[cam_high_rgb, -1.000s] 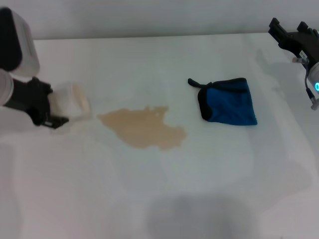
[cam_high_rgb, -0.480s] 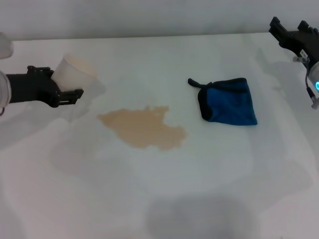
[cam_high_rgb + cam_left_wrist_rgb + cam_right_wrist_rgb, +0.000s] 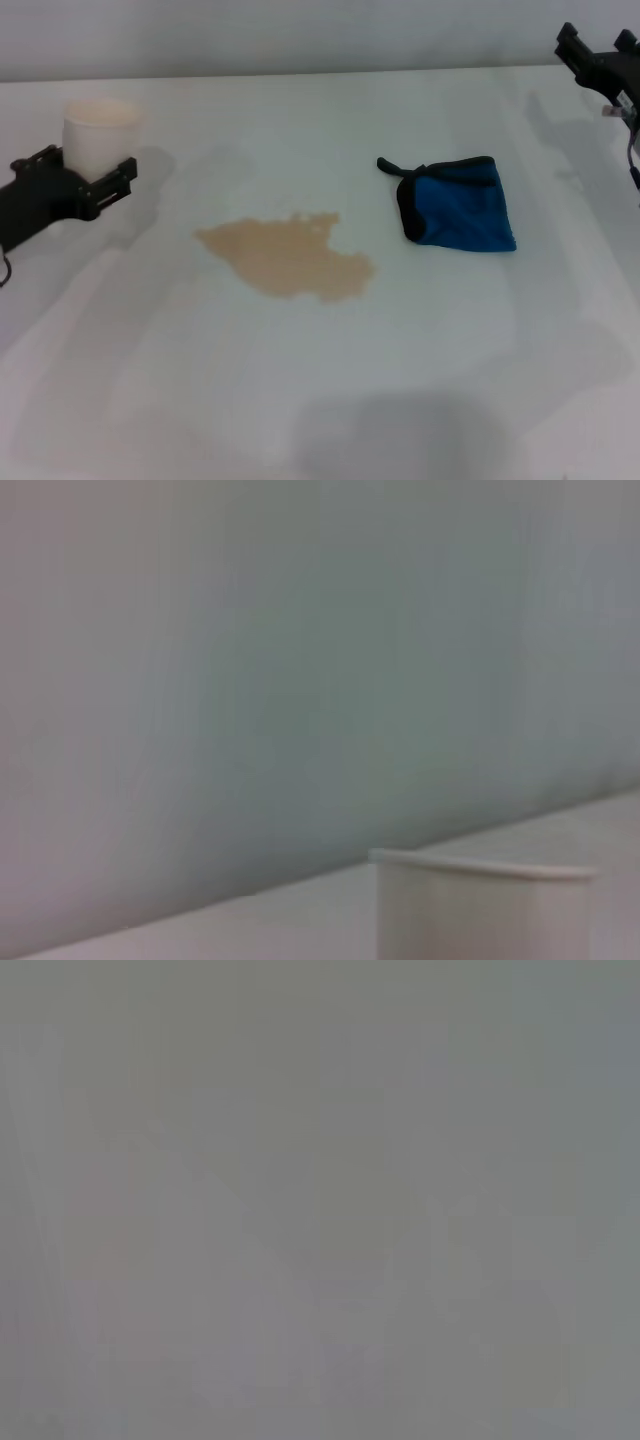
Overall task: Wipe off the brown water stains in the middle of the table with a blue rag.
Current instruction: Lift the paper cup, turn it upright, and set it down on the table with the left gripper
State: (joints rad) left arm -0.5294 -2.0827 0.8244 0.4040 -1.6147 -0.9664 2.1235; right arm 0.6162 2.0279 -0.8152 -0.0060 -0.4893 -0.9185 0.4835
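Left gripper [image 3: 85,178], black, sits at about nine o'clock on the white table [image 3: 300,380], its fingers clamped around a pale paper cup [image 3: 98,133] that stands upright, rim up. At the centre lies the brown water stains [image 3: 288,256], a flat tan puddle with ragged edges, well apart from the cup. Toward three o'clock of the puddle, near it but not touching, lies the blue rag [image 3: 462,205], folded roughly square, with black edging and a short black loop at its ten o'clock corner. Right gripper [image 3: 598,62] hangs at about two o'clock, at the table's far edge, well apart from the rag; its fingers seem spread with nothing between them, though only part of it shows.
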